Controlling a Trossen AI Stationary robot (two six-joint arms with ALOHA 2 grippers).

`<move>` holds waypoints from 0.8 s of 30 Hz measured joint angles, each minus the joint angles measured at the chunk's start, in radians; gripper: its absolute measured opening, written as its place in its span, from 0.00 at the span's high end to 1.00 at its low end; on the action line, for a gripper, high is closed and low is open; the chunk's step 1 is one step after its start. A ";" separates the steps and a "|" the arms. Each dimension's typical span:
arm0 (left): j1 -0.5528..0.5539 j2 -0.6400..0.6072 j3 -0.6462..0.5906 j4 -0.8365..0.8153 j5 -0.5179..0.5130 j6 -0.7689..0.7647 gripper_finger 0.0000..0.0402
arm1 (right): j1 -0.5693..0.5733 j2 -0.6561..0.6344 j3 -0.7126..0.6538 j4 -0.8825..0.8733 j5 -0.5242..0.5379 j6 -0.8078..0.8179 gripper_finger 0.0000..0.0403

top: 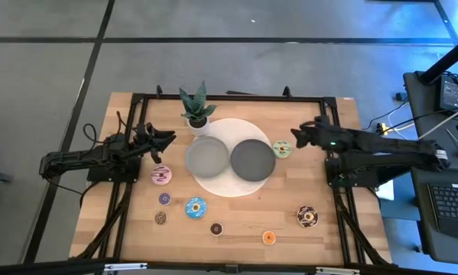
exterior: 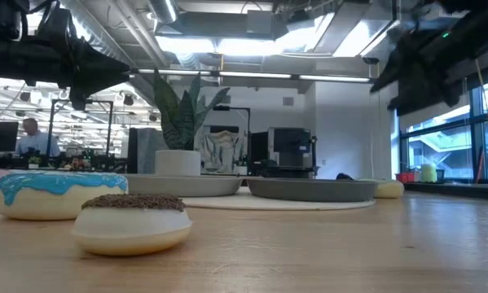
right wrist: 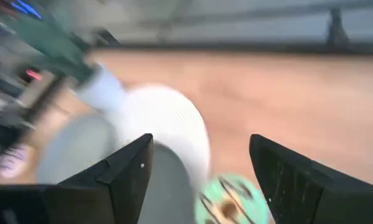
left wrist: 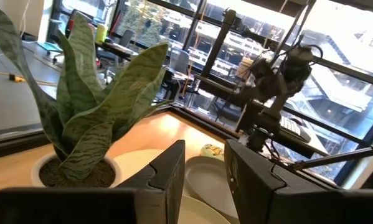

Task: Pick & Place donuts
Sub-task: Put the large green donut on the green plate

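The right tool (top: 295,137) hovers just beside the pale green donut (top: 282,149), which lies on the table (top: 328,191) near its right edge, just off the darker grey plate (top: 252,160); in the right wrist view the tool's fingers (right wrist: 127,171) stand wide apart with nothing between them, and the green ring (right wrist: 226,200) shows low between them. The step in hand looks like the reach for this donut; to do it well the tool should centre over the ring before descending, keep the fingers spread wider than the ring's outer rim, come down until the tips nearly meet the wood, then close gently, since the toy is small and could skid toward the plate if only one finger meets it first. The plate's rim is close on one side, so the finger nearest it needs clearance.

The left tool (top: 164,140) waits near the table's left edge, beside the potted snake plant (top: 197,111); its fingers (left wrist: 170,174) stand slightly apart, holding nothing. The other donuts lie toward the table's front edge: pink (top: 161,176), blue (top: 196,207), small purple (top: 164,198), two small brown ones (top: 160,218) (top: 216,228), orange (top: 269,237) and a larger brown one (top: 307,217); both plates, the lighter (top: 207,156) and the darker, sit bare on a white round mat (top: 229,187), so placement has likely not begun.
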 joint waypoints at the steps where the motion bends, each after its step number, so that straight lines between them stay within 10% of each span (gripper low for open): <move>1: 0.000 0.000 0.000 0.000 0.000 0.000 0.73 | -0.016 0.046 0.005 -0.013 -0.008 0.024 0.34; 24: 0.000 0.000 0.000 0.000 -0.008 0.000 0.74 | -0.202 0.643 0.013 0.037 -0.331 0.023 0.34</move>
